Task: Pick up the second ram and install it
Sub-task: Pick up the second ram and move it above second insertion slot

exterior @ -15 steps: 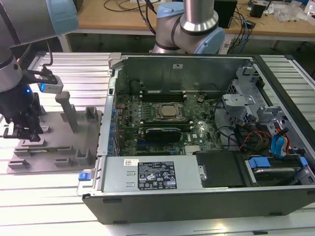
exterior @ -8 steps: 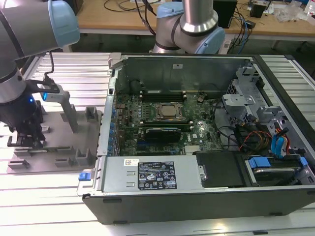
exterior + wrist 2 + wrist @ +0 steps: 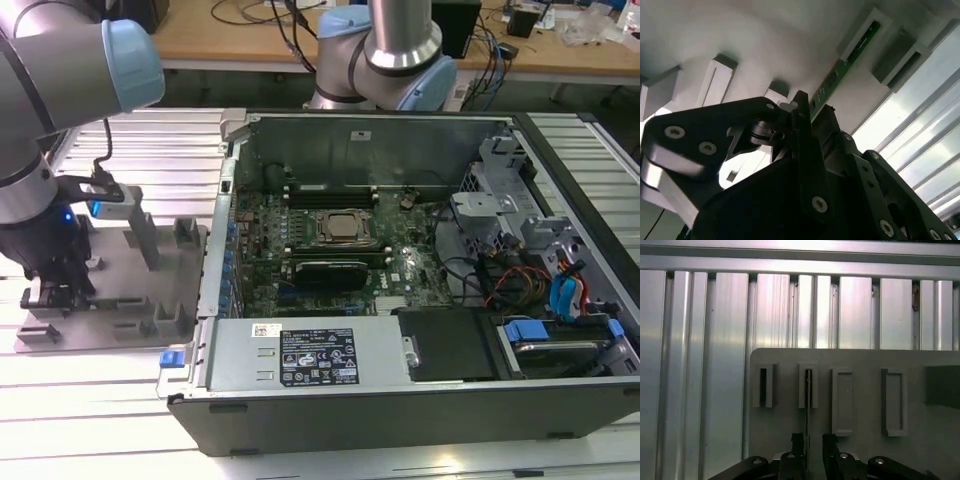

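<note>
The second ram (image 3: 841,70) is a thin green stick standing on edge in a slot of the grey holder plate (image 3: 865,360); in the first wrist view it appears edge-on as a dark line (image 3: 808,390). My gripper (image 3: 813,442) straddles the stick's near end, one finger (image 3: 797,445) close against it and a narrow gap left to the other finger (image 3: 829,445). The second wrist view has the same straddle, gripper (image 3: 814,112) around the green edge. In the exterior view the gripper (image 3: 55,292) is low over the holder plate (image 3: 130,310), at that view's left.
An open computer case (image 3: 400,385) lies to the exterior view's right of the plate, with its motherboard (image 3: 400,270), CPU socket (image 3: 345,227) and black memory slots (image 3: 340,192). Upright posts (image 3: 145,235) rise from the plate. Ribbed aluminium table (image 3: 705,340) surrounds everything.
</note>
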Motion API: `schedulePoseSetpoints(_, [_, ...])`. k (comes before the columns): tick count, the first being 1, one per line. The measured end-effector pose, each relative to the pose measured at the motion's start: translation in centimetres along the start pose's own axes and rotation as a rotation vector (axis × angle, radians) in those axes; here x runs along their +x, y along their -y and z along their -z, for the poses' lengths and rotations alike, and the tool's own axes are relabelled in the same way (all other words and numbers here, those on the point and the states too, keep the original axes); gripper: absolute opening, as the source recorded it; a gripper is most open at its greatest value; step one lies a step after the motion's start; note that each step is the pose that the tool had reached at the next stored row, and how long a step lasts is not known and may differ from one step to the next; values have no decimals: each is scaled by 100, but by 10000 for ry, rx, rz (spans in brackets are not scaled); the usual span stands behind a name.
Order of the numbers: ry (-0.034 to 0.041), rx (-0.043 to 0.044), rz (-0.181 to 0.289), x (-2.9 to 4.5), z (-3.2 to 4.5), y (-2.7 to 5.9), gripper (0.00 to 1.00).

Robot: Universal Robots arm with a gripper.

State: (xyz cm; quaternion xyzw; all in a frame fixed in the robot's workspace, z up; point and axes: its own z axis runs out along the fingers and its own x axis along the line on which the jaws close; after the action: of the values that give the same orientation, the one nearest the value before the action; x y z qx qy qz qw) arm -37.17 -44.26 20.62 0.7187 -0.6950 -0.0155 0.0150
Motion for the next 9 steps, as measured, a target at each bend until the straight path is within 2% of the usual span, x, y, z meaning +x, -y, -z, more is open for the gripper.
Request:
schedulePoseSetpoints(2, [61, -4, 9, 7, 5, -1, 28])
schedulePoseSetpoints(3, [137, 4, 19, 14, 3, 1, 28])
schedulePoseSetpoints(4, [419, 10, 30, 32, 1, 5, 28])
schedulePoseSetpoints(5, [592, 16, 39, 44, 0, 15, 28])
schedulePoseSetpoints(6, [685, 17, 42, 54, -2, 20, 28])
schedulePoseSetpoints(7, [751, 17, 45, 96, -7, 21, 28])
schedulePoseSetpoints(9, [752, 19, 46, 170, -12, 19, 28])
